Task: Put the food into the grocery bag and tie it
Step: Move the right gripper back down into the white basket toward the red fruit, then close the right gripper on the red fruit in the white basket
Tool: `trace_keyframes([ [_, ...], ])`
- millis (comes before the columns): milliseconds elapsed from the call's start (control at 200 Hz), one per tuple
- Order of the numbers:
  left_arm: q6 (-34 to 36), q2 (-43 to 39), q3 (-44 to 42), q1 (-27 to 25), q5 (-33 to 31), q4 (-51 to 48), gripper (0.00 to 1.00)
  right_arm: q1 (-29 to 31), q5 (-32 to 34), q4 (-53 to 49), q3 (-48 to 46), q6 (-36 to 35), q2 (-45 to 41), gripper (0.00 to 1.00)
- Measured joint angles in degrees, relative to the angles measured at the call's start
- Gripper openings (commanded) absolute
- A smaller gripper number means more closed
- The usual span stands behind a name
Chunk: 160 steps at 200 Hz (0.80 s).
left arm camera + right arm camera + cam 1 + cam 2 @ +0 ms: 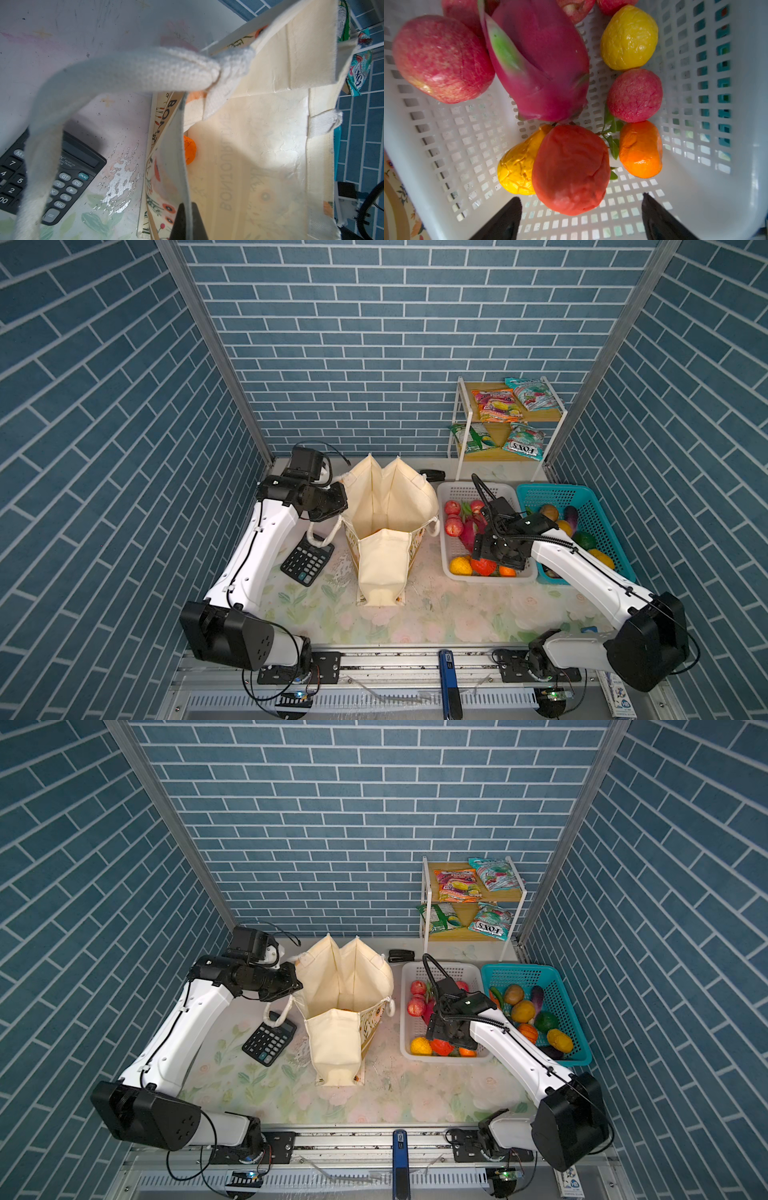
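Your right gripper [581, 197] hangs wide open, empty, over the red fruit [571, 170] at the basket's [446, 145] 6 o'clock end, 3 o'clock of the bag [386, 497]; your left gripper [187, 209] is pinched tight on the bag's rim. The fruit looks light and squashy; take its middle gently.

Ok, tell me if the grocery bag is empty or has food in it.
Not empty: the left wrist view shows an orange fruit inside the grocery bag.

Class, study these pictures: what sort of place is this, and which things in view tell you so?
Most likely a mock grocery corner in a robot test booth: a white basket of fruit, a shelf of snack packets and a canvas tote, walled by printed brick panels.
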Motion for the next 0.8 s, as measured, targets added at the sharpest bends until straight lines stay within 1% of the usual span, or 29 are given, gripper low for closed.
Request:
trace_keyframes([
  [170, 0.28, 0.0, 0.02, 0.0, 0.0, -0.37, 0.0, -0.72, -1.51, 0.92, 0.0, -0.68, 2.95, 0.92],
  [600, 0.37, 0.35, 0.04, 0.0, -0.02, -0.31, 0.0, -1.2, -4.28, 3.08, 0.0, -1.33, 5.75, 0.95],
  [680, 0.37, 0.35, 0.04, 0.0, 0.0, -0.31, 0.0, -1.27, -4.46, 3.58, 0.0, -1.33, 6.45, 0.94],
  [800, 0.35, 0.35, 0.04, 0.0, 0.0, -0.26, 0.0, -1.27, -4.59, 4.26, -0.02, -1.38, 7.52, 0.9],
])
